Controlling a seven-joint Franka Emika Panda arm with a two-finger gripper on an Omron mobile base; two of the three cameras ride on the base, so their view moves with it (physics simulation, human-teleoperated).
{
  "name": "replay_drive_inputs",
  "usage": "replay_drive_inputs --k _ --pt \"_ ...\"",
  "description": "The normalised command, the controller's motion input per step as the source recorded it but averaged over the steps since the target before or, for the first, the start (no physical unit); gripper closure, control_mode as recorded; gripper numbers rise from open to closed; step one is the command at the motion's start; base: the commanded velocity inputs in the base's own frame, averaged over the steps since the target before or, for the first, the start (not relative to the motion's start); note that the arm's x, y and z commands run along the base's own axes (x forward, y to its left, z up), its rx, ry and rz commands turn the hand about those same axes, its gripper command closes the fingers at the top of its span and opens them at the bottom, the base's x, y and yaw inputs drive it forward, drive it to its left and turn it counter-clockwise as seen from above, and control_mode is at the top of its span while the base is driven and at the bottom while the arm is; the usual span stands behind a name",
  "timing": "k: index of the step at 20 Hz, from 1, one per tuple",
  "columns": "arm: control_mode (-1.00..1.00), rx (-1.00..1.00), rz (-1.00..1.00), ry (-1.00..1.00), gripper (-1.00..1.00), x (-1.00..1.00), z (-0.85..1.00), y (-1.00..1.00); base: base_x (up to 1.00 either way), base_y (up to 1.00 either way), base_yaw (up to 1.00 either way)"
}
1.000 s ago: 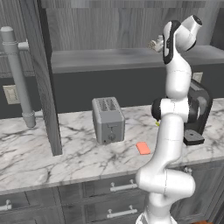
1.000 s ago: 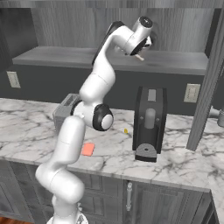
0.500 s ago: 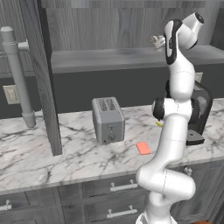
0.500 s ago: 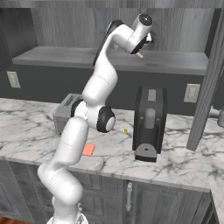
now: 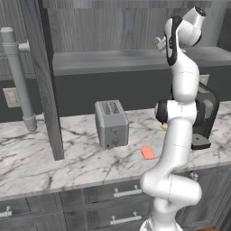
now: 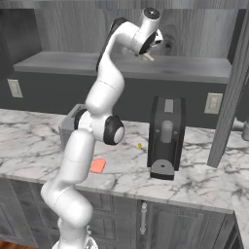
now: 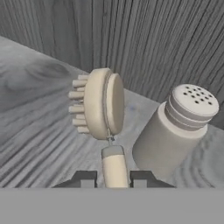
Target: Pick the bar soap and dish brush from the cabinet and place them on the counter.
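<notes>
My gripper (image 7: 113, 179) is up at the cabinet shelf (image 7: 35, 92), shut on the tan handle of the dish brush (image 7: 98, 103). The brush's round head with short bristles stands just ahead of the fingertips (image 7: 85, 178). From the left base the gripper (image 5: 161, 43) sits at the end of the raised arm over the grey shelf (image 5: 113, 61). The orange-red bar soap (image 5: 147, 153) lies flat on the white marble counter (image 5: 67, 158), in front of the toaster and apart from the gripper. It also shows as the bar soap (image 6: 97, 166) in the right base view.
A beige shaker bottle (image 7: 177, 127) stands right beside the brush on the shelf. A grey toaster (image 5: 112, 123) and a black coffee machine (image 6: 167, 136) stand on the counter. A dark upright cabinet panel (image 5: 45, 81) and a grey door handle are at the left.
The jaws have closed a little tighter on the brush handle. The arm has moved a little up and to the left.
</notes>
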Motion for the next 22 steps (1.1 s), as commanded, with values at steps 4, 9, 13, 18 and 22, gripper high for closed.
replay_drive_inputs --k 4,9,13,18,22 --pt "-1.00 -0.12 0.00 0.13 1.00 -0.29 0.00 0.19 0.00 0.00 0.00" --pt "-1.00 -0.08 0.00 0.03 1.00 -0.37 0.00 0.15 0.00 0.00 0.00" --pt "-1.00 -0.05 0.00 0.01 1.00 -0.42 0.17 0.18 0.00 0.00 0.00" --pt "-1.00 -0.02 0.00 -0.05 1.00 -0.55 0.08 0.12 0.00 0.00 0.00" --pt "-1.00 0.00 0.00 -0.20 1.00 -0.61 -0.01 0.05 0.00 0.00 0.00"
